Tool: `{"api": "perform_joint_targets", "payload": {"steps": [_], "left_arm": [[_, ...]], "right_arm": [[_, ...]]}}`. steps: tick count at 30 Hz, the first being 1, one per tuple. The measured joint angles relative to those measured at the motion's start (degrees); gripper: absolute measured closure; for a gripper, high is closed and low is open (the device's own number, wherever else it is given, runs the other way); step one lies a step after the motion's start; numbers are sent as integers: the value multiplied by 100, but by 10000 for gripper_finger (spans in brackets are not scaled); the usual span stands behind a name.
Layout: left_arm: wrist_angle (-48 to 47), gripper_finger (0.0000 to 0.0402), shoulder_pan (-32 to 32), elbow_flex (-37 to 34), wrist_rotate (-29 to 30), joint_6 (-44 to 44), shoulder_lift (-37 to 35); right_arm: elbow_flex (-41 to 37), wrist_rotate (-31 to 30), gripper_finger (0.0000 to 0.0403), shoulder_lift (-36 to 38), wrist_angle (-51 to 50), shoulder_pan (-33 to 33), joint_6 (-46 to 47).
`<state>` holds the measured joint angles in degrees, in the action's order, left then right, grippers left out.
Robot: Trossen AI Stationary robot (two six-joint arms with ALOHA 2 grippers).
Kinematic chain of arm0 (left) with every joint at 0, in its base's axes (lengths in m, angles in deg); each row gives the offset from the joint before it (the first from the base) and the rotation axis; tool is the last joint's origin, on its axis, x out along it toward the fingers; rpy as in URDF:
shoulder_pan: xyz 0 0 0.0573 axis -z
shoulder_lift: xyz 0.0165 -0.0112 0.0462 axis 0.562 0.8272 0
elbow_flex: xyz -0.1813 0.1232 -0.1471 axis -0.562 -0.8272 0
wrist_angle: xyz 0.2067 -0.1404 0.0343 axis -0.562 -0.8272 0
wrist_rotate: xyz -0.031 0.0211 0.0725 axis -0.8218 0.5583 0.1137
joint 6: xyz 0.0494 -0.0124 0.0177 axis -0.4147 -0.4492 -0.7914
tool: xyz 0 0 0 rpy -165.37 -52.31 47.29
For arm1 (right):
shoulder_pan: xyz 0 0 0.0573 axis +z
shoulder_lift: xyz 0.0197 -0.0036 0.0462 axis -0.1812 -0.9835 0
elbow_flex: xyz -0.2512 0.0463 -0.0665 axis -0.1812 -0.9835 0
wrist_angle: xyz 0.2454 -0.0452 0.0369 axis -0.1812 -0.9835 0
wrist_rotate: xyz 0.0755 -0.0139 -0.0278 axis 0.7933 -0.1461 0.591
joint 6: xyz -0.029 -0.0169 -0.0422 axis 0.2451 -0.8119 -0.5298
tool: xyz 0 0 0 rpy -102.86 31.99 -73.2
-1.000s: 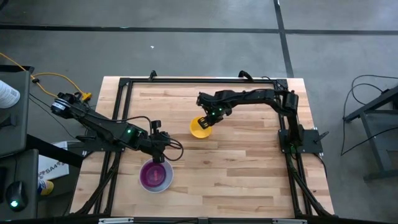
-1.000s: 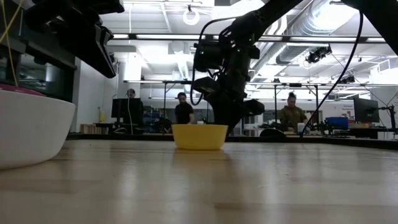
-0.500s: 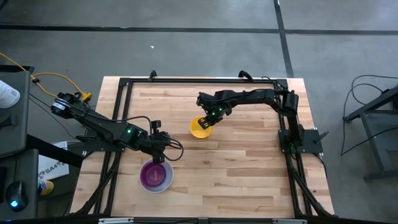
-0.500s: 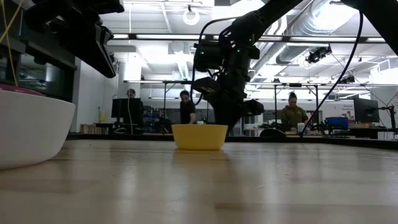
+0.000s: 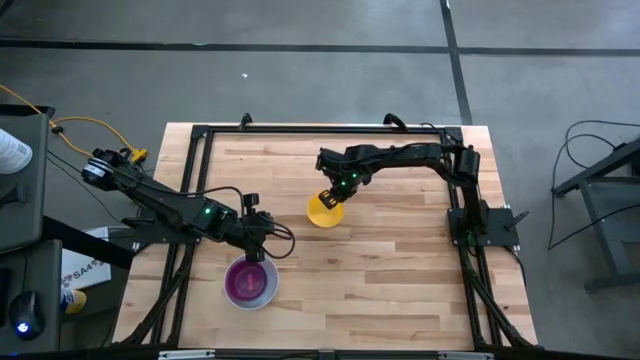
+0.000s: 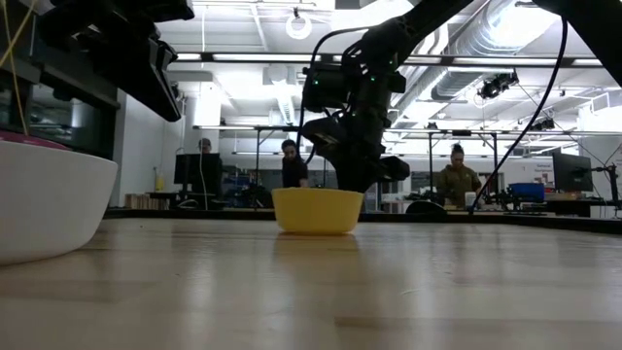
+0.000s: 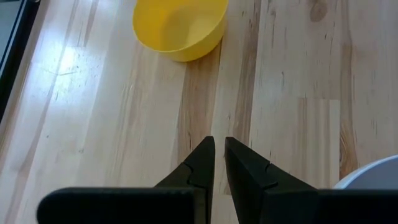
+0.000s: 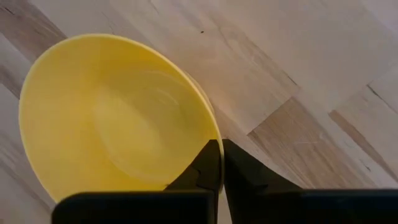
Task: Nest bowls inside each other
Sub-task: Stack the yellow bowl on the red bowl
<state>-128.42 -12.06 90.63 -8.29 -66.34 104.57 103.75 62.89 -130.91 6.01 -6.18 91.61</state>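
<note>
A: What did the table look like at that moment?

B: It was a light wooden table [image 5: 400, 260] made of glued planks, with a black metal frame [image 5: 330, 130] around it, standing on a grey floor [image 5: 300, 70]. In the low view the room behind was bright, with ceiling pipes [image 6: 505, 39], and some people [image 6: 454, 180] were at desks far away.

A: And where were the bowls?

B: The yellow bowl [image 5: 323, 208] was near the middle of the high view. The right gripper [image 5: 331, 197] had its fingers pressed together on the rim of this bowl. In the low view the bowl seemed slightly raised on one side, but I could not tell surely.

A: And the left arm?

B: The left gripper [image 5: 262, 243] hung in the lower left part of the high view, just above the white bowl [image 5: 251, 283], which had the purple bowl [image 5: 246, 280] inside. Its fingers [image 7: 202, 165] were almost closed, with only a thin gap, and held nothing.
</note>
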Motion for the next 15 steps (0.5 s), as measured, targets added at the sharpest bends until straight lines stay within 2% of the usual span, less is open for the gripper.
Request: {"api": "perform_joint_targets", "payload": {"steps": [8, 15], "left_arm": [[55, 364, 0, 0, -52, -85, 0], [514, 364, 4, 0, -1126, -1469, 0]], "right_arm": [[0, 1, 399, 0, 103, -3, -35], [0, 161, 399, 0, 260, -3, -37]]}}
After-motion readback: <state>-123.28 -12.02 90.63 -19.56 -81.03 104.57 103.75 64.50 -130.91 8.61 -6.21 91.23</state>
